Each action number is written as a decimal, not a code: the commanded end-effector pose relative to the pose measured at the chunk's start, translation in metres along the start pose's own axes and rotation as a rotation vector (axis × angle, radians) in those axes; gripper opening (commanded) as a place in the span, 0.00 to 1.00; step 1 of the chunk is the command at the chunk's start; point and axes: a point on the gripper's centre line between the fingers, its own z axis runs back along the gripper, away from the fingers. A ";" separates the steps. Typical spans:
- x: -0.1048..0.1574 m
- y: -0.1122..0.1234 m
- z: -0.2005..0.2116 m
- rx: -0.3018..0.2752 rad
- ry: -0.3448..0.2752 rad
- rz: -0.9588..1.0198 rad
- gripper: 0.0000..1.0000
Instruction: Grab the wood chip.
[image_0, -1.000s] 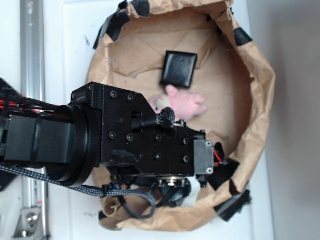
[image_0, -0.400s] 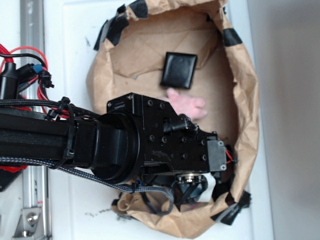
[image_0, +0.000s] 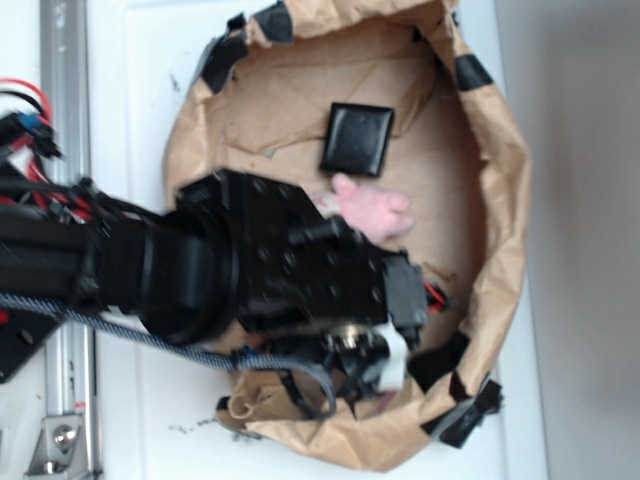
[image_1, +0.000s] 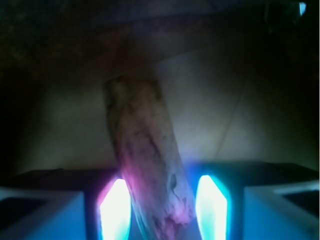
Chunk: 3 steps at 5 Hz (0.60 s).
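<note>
In the wrist view the wood chip (image_1: 145, 150) is a rough, elongated brown chunk that slants up and to the left, with its near end between my fingers. My gripper (image_1: 164, 206) is closing on it. The left pad (image_1: 114, 210) and the right pad (image_1: 212, 205) sit at its two sides. In the exterior view my gripper (image_0: 370, 365) points down at the lower right of the paper nest, and the arm hides the wood chip there.
Crumpled brown paper with a raised rim (image_0: 500, 200) rings the work area. A pink plush bunny (image_0: 375, 208) lies just above my wrist, and a flat black square pad (image_0: 357, 138) lies beyond it. A metal rail (image_0: 65, 100) runs down the left.
The arm swung right, then drew back a little to the left, and is blurred now. The paper rim on the right has shifted inward.
</note>
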 end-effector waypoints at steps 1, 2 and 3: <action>-0.026 0.010 0.030 0.015 0.060 0.286 0.00; -0.036 0.017 0.061 0.015 0.035 0.402 0.00; -0.025 0.018 0.072 0.040 0.031 0.325 1.00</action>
